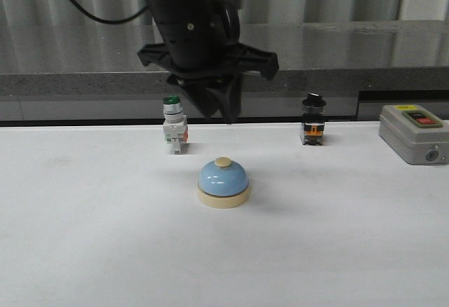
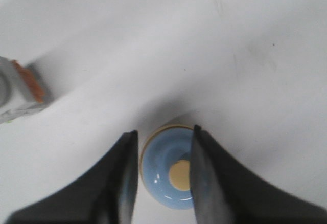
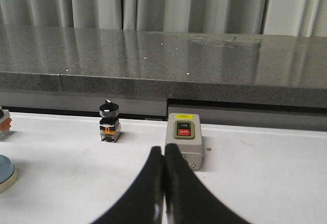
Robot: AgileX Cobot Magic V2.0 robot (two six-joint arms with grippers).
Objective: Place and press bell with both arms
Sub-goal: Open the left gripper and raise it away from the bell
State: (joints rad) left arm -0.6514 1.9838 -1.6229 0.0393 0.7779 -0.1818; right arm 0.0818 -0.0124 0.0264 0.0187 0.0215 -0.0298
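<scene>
The light-blue bell (image 1: 223, 181), with its cream base and knob, stands upright on the white table (image 1: 84, 237) near the middle. My left gripper (image 1: 221, 111) hangs straight above it, pointing down, with a clear gap between the fingertips and the knob. In the left wrist view the left gripper (image 2: 164, 130) is open, and the bell (image 2: 163, 175) shows between the fingers, below them and untouched. The right gripper (image 3: 164, 147) is shut with nothing in it, high over the table to the right. Only the bell's edge (image 3: 5, 173) shows in its view.
A green-capped white switch (image 1: 174, 126) stands behind and left of the bell, and a black-capped switch (image 1: 313, 121) behind and right. A grey on/off box (image 1: 414, 133) sits at the far right, just ahead of the right gripper. A grey counter ledge (image 1: 351, 76) borders the table's back.
</scene>
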